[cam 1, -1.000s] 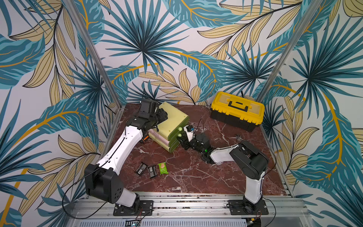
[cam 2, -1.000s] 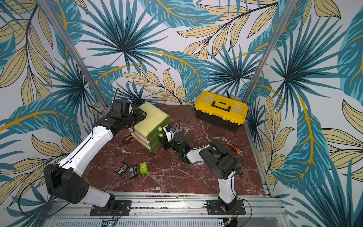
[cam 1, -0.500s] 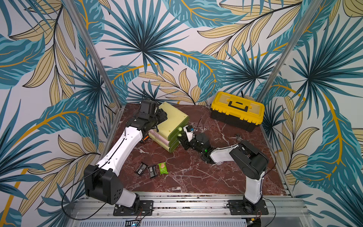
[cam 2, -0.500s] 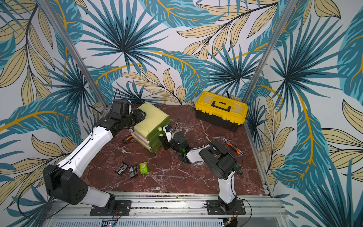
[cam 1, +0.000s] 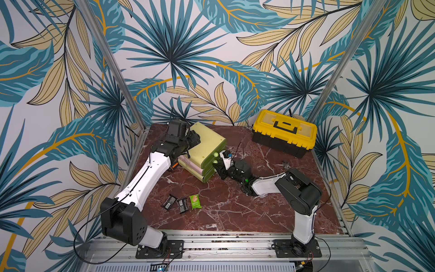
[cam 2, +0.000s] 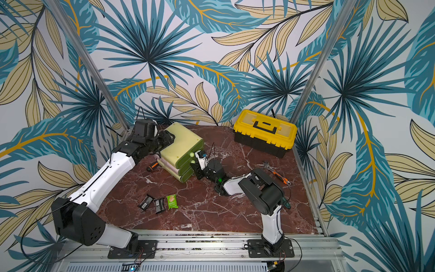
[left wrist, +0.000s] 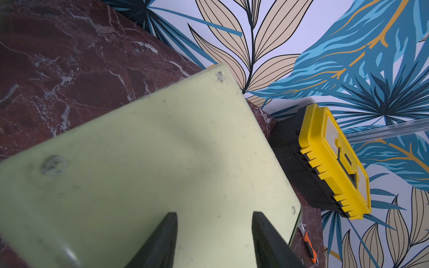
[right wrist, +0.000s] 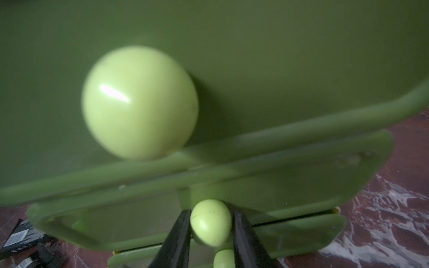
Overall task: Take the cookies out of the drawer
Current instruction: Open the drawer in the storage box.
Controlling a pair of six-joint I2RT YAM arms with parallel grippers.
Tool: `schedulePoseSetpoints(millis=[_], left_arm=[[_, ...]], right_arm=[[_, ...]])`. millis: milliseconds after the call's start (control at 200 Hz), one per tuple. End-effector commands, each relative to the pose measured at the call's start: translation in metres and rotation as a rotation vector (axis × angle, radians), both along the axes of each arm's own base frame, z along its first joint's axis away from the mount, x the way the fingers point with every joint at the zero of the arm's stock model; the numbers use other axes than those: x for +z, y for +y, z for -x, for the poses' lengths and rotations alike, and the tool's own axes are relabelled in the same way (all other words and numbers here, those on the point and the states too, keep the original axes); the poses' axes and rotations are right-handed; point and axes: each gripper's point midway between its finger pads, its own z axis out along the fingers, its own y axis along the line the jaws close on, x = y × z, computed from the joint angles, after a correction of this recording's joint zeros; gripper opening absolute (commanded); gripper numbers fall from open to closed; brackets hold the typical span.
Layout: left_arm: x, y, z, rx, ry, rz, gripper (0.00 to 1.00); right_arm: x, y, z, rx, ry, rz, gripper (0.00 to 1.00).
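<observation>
**A:** Where is the right gripper (cam 1: 218,166)?

**B:** At the front of the green drawer cabinet (cam 1: 209,141), nose-on to the middle drawer (right wrist: 301,185). Its jaws stand narrow, one against each side of the middle knob (right wrist: 210,228). I read that as a grip on the knob.

**A:** And the left gripper (left wrist: 213,214)?

**B:** About half open and holding nothing, with its tips on the cabinet's top panel near a rear corner. It looks like a brace.

**A:** The cookies?

**B:** Three lie on the marble table (cam 1: 235,212), nearer the left arm's base: two black packets (cam 1: 183,205) and a green packet (cam 1: 195,201). Any others are hidden. The drawer fronts look closed, or nearly so, and nothing shows inside.

**A:** So what does the next move turn on?

**B:** The drawer's line of travel. It runs out of the cabinet front straight toward the right wrist, in line with that gripper's reach. Anything inside lies beyond the knob, behind the front. I'd judge the right arm, the nearer one, should draw straight back. A sideways pull could skew the cabinet under the left tips.
</observation>
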Motion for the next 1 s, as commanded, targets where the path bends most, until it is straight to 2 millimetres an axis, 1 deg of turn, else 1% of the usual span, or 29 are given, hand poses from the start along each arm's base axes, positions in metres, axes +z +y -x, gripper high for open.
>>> schedulePoseSetpoints(millis=[0,205,396,706,997], left_arm=[[-0.033,0.011,0.013,0.026,0.107,-0.041,0.56],[-0.033,0.012,0.014,0.03,0.109,-0.04,0.56],[-0.035,0.013,0.013,0.034,0.11,-0.038,0.56],[-0.036,0.016,0.014,0.04,0.112,-0.036,0.56],[-0.035,0.018,0.014,0.038,0.112,-0.039,0.56]], right_arm=[[0.018,-0.004,-0.001,-0.012,-0.037,-0.019,0.28],[0.021,-0.008,0.004,-0.015,-0.046,-0.022,0.2],[0.019,-0.013,0.014,-0.002,-0.034,-0.022,0.19],[0.022,-0.028,0.033,0.0,-0.029,-0.017,0.17],[0.017,-0.042,0.051,0.006,-0.008,0.021,0.16]])
